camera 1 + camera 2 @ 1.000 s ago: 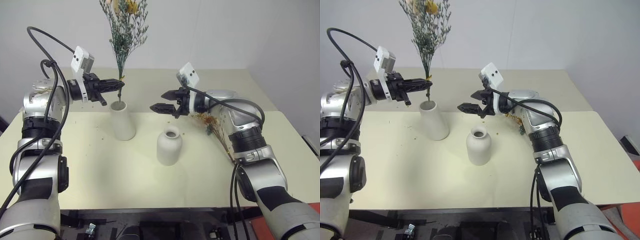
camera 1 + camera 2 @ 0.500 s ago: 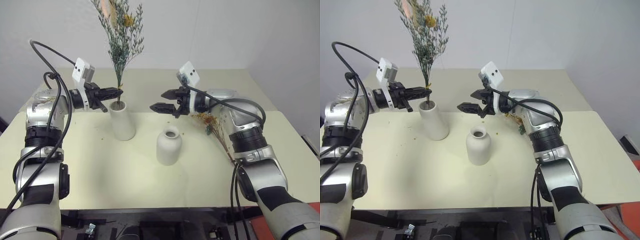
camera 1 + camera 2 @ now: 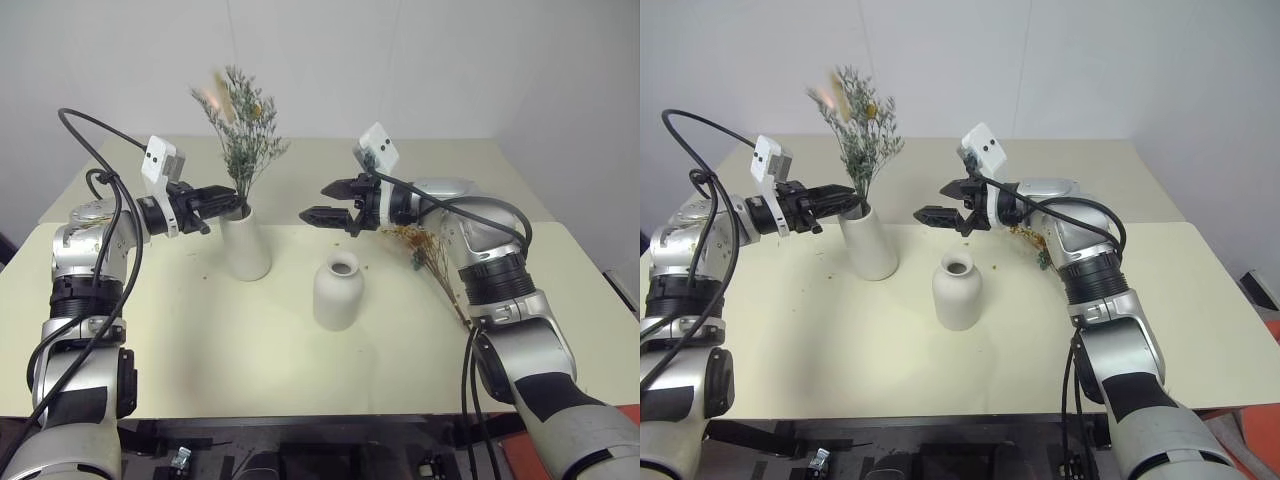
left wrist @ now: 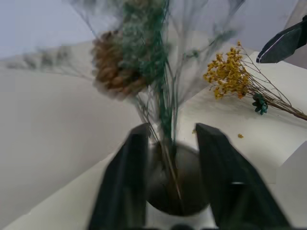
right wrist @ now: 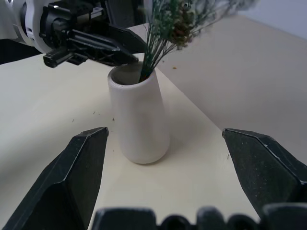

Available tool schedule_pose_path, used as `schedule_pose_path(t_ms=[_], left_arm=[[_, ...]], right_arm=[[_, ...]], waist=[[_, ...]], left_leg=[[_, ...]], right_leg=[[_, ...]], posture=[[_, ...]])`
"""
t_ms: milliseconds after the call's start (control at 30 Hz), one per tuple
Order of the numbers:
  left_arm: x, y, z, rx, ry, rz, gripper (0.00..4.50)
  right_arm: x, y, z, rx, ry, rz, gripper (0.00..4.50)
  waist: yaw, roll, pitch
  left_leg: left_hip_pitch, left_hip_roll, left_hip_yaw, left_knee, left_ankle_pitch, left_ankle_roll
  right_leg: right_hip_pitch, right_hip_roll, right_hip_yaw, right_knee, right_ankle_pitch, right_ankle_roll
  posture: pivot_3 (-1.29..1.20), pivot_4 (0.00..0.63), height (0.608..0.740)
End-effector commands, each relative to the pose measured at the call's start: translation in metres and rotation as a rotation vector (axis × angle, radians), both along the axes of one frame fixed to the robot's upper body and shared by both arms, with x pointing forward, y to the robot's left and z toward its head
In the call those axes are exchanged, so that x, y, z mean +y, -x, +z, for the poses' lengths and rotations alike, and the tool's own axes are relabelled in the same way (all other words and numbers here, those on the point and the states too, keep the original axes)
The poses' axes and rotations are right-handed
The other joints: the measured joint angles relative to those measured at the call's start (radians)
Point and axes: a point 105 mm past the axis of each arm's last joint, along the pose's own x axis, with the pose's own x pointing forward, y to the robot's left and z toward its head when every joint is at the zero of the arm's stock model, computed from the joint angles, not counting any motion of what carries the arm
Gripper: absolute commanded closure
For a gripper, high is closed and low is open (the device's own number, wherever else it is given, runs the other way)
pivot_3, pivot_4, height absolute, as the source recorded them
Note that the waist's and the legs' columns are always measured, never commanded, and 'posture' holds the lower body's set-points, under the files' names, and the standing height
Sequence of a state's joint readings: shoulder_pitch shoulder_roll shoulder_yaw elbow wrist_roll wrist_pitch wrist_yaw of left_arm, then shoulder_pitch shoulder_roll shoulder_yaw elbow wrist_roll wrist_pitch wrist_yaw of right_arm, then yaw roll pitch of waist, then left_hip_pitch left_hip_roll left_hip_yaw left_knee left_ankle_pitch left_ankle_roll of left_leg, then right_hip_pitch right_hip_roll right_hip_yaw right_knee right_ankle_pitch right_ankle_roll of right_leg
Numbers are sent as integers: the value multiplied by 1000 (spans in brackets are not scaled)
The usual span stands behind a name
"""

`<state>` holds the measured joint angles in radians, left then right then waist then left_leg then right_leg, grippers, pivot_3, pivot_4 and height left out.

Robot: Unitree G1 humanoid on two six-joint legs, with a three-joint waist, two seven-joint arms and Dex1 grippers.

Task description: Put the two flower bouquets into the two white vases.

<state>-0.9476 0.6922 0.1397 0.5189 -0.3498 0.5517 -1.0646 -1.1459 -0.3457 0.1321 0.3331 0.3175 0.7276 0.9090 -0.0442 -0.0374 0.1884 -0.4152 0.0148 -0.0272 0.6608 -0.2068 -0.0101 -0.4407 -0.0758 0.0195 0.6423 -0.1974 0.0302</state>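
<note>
Grey-green sprig bunch [image 3: 243, 135] standing in taller vase [image 3: 244, 243], at 10 o'clock from shorter vase [image 3: 338, 291]. Left gripper [image 3: 228, 201] fingers parting, apparently releasing stems. Right gripper [image 3: 318, 202] hanging wide open, empty. Yellow bunch [image 3: 430, 252] lying on counter [image 3: 250, 340] at 3 o'clock: light, brittle, shedding; pinching bare stems safest.

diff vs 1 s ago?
The left end effector lowered the green bouquet into the tall vase, then opened and let it go; the stems now sit in the vase mouth. Right end effector, short vase and yellow bouquet on the table are unchanged.
</note>
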Motion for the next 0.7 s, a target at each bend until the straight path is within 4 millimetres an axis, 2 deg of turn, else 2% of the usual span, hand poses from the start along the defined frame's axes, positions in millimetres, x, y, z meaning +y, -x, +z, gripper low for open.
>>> schedule_pose_path(t_ms=[33, 200, 333, 533, 633, 700], left_arm=[[0, 7, 18, -63, 17, -1, 1627], [4, 19, 18, -71, 5, 6, 60], [10, 35, 18, -86, -31, 30, 26], [28, 78, 23, -132, -92, 77, 26], [28, 95, 30, -165, -94, 71, 26], [21, 104, 35, -194, -74, 33, 26]], right_arm=[[1, 8, 13, -52, -20, 30, 0], [1, 10, 13, -55, -18, 33, 0], [0, 12, 12, -54, -15, 31, 0], [-9, 14, 10, -52, -5, 19, 0], [-16, 15, 10, -54, 2, 8, 0], [-22, 16, 11, -57, 6, -1, 0]], waist=[[0, 0, 0], [-2, 0, 0], [-3, 0, 0], [-1, 0, 0], [4, 0, 0], [7, 0, 0]], left_leg=[[0, 0, 0, 0, 0, 0], [0, 0, 0, 0, 0, 0], [0, 1, 0, 0, 0, 0], [1, 1, 0, 0, 0, 0], [2, 1, 0, 0, 0, 0], [3, 1, 0, 0, 0, 0]], right_leg=[[0, 0, 0, 0, 0, 0], [0, 0, 0, 0, 0, 0], [0, 0, 0, 0, 0, 0], [0, 0, 1, -1, -1, -1], [0, 0, 1, -2, -1, -1], [1, 0, 1, -2, -1, -1]], posture=[[0, 150, 740], [0, 150, 740], [0, 150, 740], [0, 150, 740], [0, 150, 740], [0, 150, 740]])
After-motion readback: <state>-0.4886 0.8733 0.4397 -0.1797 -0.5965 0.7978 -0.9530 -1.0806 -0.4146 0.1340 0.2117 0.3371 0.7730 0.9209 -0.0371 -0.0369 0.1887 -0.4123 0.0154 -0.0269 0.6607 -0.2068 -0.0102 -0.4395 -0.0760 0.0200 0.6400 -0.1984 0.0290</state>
